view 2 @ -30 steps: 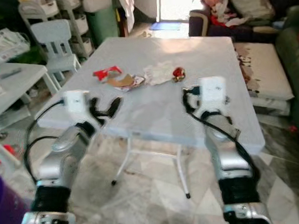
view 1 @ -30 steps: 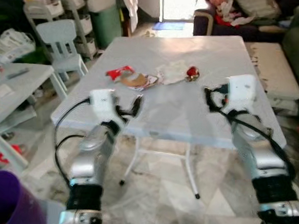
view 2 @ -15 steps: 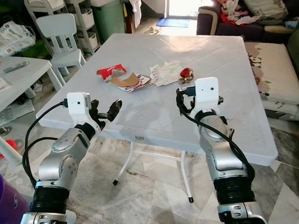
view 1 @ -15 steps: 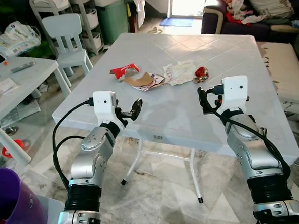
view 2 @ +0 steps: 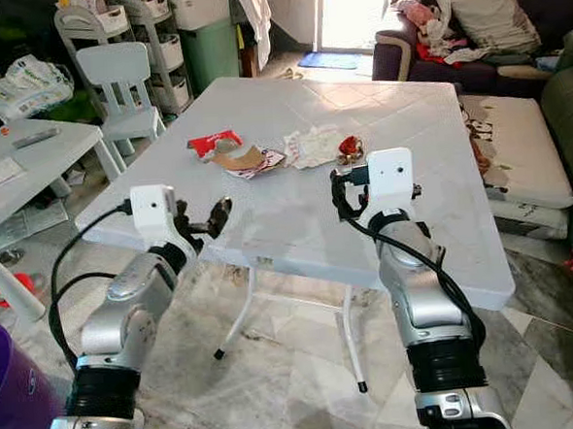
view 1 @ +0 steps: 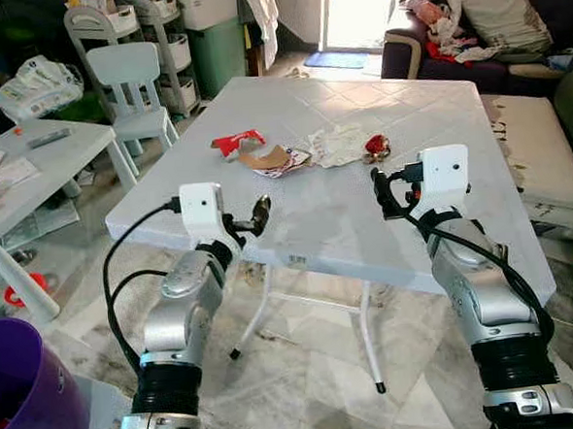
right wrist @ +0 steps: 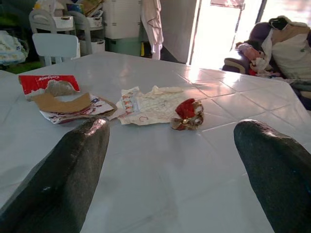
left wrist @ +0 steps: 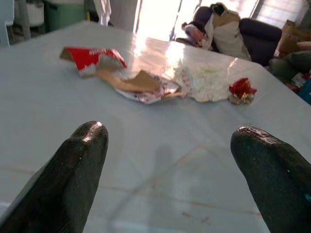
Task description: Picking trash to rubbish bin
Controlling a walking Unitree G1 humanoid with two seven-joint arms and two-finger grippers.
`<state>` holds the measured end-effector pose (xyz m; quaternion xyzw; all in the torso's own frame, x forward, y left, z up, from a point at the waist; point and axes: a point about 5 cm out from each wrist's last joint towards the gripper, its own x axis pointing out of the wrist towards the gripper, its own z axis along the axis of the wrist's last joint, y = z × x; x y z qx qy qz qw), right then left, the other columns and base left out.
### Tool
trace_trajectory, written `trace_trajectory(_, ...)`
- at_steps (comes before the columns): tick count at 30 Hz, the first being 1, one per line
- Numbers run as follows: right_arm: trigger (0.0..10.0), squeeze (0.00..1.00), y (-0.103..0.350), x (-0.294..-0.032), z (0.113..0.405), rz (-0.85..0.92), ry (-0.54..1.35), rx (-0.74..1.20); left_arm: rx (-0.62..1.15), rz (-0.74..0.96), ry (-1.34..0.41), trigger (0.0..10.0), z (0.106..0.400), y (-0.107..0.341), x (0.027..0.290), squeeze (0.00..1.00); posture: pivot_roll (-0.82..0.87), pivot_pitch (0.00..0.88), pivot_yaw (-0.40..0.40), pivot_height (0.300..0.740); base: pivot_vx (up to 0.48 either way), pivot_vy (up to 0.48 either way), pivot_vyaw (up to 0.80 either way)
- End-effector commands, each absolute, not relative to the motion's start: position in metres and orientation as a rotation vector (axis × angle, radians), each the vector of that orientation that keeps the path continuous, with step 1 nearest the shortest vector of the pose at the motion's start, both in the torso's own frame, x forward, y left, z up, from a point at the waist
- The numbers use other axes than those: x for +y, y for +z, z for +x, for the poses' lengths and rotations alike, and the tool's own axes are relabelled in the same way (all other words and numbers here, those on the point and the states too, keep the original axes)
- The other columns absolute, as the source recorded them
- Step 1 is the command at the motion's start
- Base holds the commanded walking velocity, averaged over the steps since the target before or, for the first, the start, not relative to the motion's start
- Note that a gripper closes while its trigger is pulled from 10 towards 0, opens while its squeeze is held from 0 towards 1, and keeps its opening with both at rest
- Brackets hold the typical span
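Observation:
Trash lies on the far half of the white table [view 1: 336, 221]: a red wrapper [view 1: 235, 141], a torn brown packet [view 1: 271, 159], a crumpled white paper [view 1: 339, 145] and a small red wrapper [view 1: 375, 148]. My left gripper [view 1: 253, 217] hovers open over the table's near left edge, well short of the trash. To the right, my right gripper [view 1: 380, 191] is open too, a short way in front of the small red wrapper [right wrist: 187, 114]. Both wrist views look along empty fingers at the trash, with the red wrapper [left wrist: 90, 58] farthest left. A purple bin [view 1: 20, 396] stands on the floor at my near left.
A low white side table [view 1: 31, 167] and a small plastic chair [view 1: 132, 73] stand to the left. Shelves and a green container [view 1: 216, 49] are behind them. A dark sofa [view 1: 470, 28] and a pale cushion [view 1: 540, 150] flank the right. Marble floor lies under the table.
The whole picture has shifted and sharpened as the camera moved. Both arms keep much the same pose, fingers open, at the table's near side. The trash has not moved.

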<state>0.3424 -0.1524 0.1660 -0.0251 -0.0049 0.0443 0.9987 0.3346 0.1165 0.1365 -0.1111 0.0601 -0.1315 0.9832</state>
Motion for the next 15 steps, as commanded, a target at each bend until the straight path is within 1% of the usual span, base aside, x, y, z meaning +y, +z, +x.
trace_trajectory(1,10.0,0.0,0.1723,-0.1482,0.3433,-0.047,0.109,-0.03,0.101,-0.208,-0.256,10.0,0.3347,0.1424,0.1171,0.0,0.01,0.0,-0.017,0.74,0.0,0.0,0.0)
trace_trajectory(3,10.0,0.0,0.1717,-0.1471,0.3429,-0.047,0.116,-0.028,0.101,-0.232,-0.238,10.0,0.3348,0.1422,0.1165,0.0,0.0,0.0,-0.018,0.74,0.0,0.0,0.0)
trace_trajectory(5,10.0,0.0,0.1719,-0.1466,0.3428,-0.048,0.119,-0.028,0.104,-0.236,-0.234,10.0,0.3352,0.1424,0.1167,0.0,0.0,0.0,-0.018,0.74,0.0,-0.283,0.0)
trace_trajectory(9,10.0,0.0,0.1719,-0.1464,0.3429,-0.047,0.123,-0.028,0.106,-0.243,-0.227,10.0,0.3358,0.1429,0.1177,0.0,0.0,0.0,-0.017,0.74,0.0,-0.373,0.0)
trace_trajectory(15,10.0,0.0,0.1718,-0.1458,0.3428,-0.046,0.128,-0.028,0.11,-0.253,-0.208,10.0,0.3367,0.143,0.121,0.0,0.0,0.0,-0.017,0.74,0.0,-0.433,0.0)
